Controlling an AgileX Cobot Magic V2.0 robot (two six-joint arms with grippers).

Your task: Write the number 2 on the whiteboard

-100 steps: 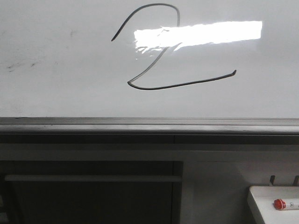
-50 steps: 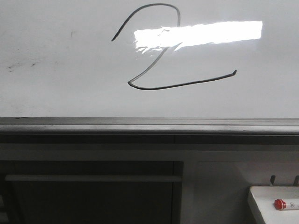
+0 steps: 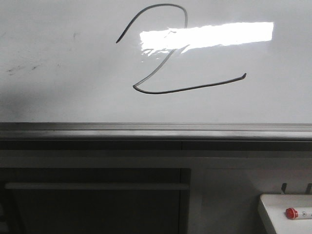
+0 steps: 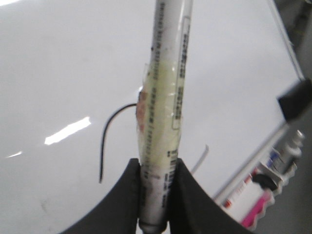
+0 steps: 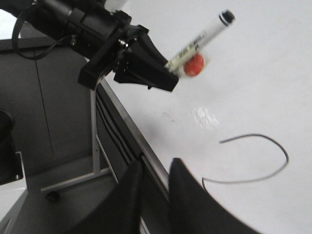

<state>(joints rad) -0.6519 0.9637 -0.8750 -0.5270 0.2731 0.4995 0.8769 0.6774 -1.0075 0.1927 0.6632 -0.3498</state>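
Left gripper [image 4: 155, 195] pinches a marker [image 4: 163, 112], raised off the whiteboard [image 3: 58, 97].
Number 2 [image 3: 165, 53] sits upper centre on the board. Right gripper [image 5: 155, 187]: fingers nearly together, empty; only its wrist view shows the left arm.

- One whiteboard [image 3: 58, 97]
- One number 2 [image 3: 165, 53] drawn on it
- Several markers, among them one red-capped marker [image 3: 297, 213] on the single small white shelf [image 3: 273, 204], one white marker [image 4: 163, 117] in the left gripper [image 4: 155, 195]
- Two grippers, counting the right gripper [image 5: 153, 190]

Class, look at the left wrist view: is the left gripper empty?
No: the left gripper is shut on a marker, whose barrel runs up from between its fingers in front of the whiteboard.
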